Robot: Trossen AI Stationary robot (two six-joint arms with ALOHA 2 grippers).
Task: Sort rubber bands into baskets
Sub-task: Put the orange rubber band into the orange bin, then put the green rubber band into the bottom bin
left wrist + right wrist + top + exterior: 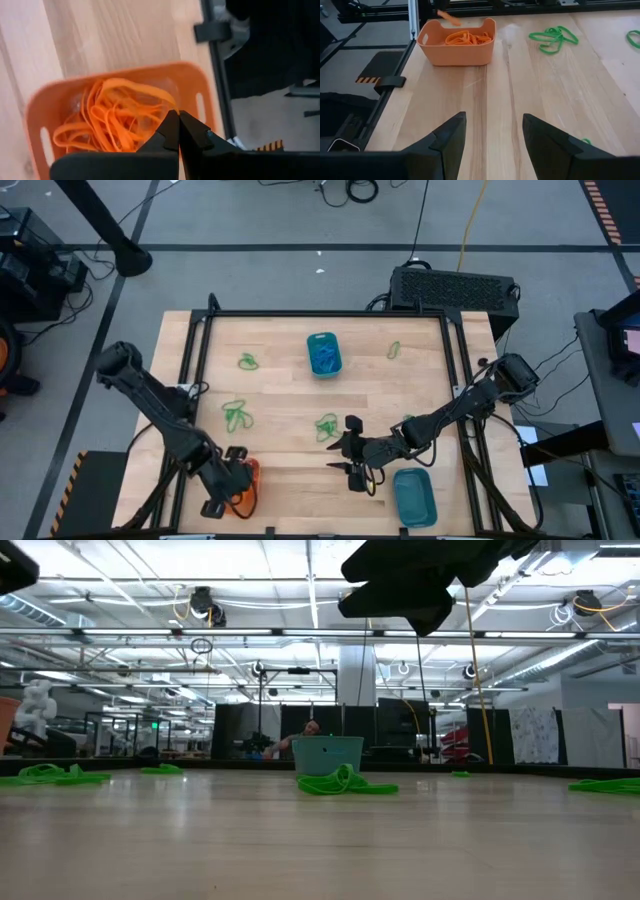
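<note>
The orange basket (247, 485) stands at the table's near left and holds several orange rubber bands (107, 125). My left gripper (178, 120) is above it, shut on an orange band. My right gripper (350, 452) hangs open and empty above bare wood near the front middle, pointing toward the orange basket (456, 42). Green bands lie in small heaps on the table (327, 426) (237, 415) (247, 361). One teal basket (323, 352) with blue bands stands at the far middle. A second teal basket (414, 495) stands at the near right. My left gripper pinches one orange band (167, 102) between its two fingertips, from above. The band arcs away from the tips over the heap in the basket. A piece of it shows above the basket's far rim in the right wrist view (449, 16).
More green bands lie at the far right (394, 350) and near my right arm (407, 420). A black frame (320, 313) borders the table. Bare wood lies between the orange basket and my right gripper (494, 135).
</note>
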